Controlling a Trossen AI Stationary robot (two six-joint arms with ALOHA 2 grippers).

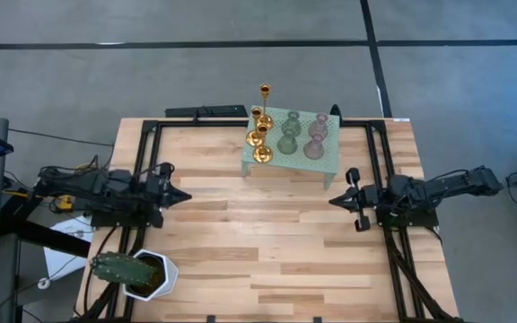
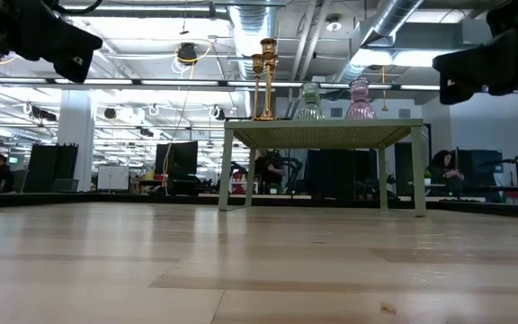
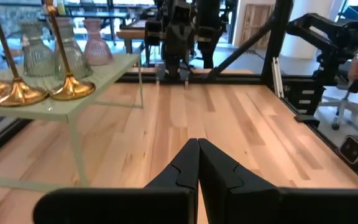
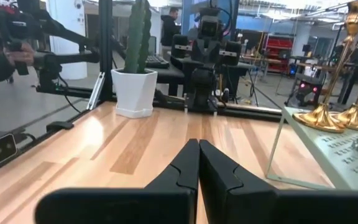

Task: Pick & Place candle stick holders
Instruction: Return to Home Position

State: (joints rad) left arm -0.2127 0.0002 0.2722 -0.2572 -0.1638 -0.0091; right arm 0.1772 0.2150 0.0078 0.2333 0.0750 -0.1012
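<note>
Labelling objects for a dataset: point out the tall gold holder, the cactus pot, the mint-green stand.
tall gold holder [image 1: 265, 90]: high view, top cup.
cactus pot [image 1: 169, 274]: high view, white wall.
mint-green stand [image 1: 330, 160]: high view, bare top.

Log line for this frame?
left gripper shut, empty, at left side | right gripper shut, empty, at right side | gold, green, pink candle stick holders on mint-green stand

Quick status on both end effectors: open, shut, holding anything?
Left end effector: closed, holding nothing.
Right end effector: closed, holding nothing.
</note>
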